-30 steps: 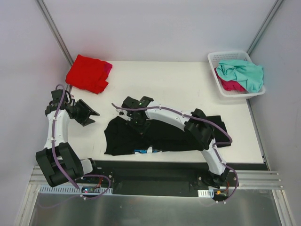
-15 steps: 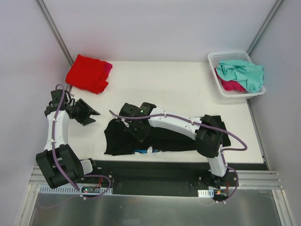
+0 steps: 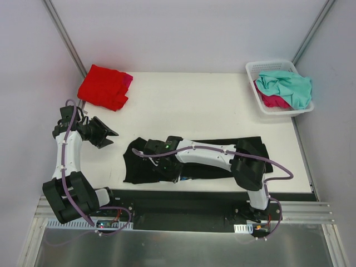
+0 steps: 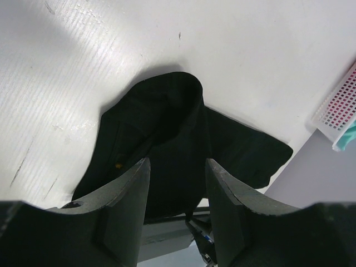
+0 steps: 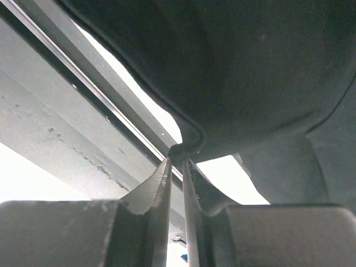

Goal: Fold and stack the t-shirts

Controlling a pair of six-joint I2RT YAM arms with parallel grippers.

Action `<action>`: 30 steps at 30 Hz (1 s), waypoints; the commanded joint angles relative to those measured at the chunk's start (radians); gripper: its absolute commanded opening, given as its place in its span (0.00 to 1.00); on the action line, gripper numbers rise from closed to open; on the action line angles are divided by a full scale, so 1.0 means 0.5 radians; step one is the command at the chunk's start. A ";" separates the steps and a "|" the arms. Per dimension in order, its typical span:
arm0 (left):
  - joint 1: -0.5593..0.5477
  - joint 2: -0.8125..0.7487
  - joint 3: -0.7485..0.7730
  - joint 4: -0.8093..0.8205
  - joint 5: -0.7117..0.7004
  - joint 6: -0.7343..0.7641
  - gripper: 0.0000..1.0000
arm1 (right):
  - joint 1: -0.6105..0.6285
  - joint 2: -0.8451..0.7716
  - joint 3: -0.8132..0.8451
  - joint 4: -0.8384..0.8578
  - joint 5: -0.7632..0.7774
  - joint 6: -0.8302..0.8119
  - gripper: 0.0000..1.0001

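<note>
Four t-shirts (image 3: 103, 87), one basket (image 3: 278, 109), two arms (image 3: 200, 153).

Looking down past the left gripper (image 4: 178, 169) here, dark fingers (image 4: 125, 194) spread apart at the bottom with nothing caught between them. Just beyond, a black t-shirt (image 4: 178, 125) lying rumpled on the white table (image 4: 111, 50), far edge humped up into a rounded fold, one corner trailing off to the right. Tiny yellowish speck (image 4: 118, 165) on the cloth, no idea what. Off at the right edge, a sliver of white lattice basket (image 4: 340, 103) with a bit of teal cloth (image 4: 350, 136) beside it.
</note>
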 commanded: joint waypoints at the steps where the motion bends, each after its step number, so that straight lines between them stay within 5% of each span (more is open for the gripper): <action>1: 0.016 -0.024 0.054 -0.005 0.057 0.003 0.44 | 0.013 -0.194 -0.102 -0.012 0.049 0.062 0.18; 7: 0.016 -0.018 0.057 -0.002 0.066 -0.003 0.43 | 0.016 -0.256 -0.014 -0.104 0.107 0.059 0.28; 18: 0.013 -0.033 0.023 0.007 0.081 0.000 0.42 | -0.011 -0.219 0.051 -0.089 0.316 0.056 0.29; 25: -0.308 0.126 0.139 0.053 0.143 0.055 0.38 | -0.446 -0.259 -0.124 0.197 0.175 0.105 0.28; 30: -0.561 0.586 0.459 0.013 0.173 0.120 0.34 | -0.787 -0.271 -0.035 0.200 0.196 0.145 0.27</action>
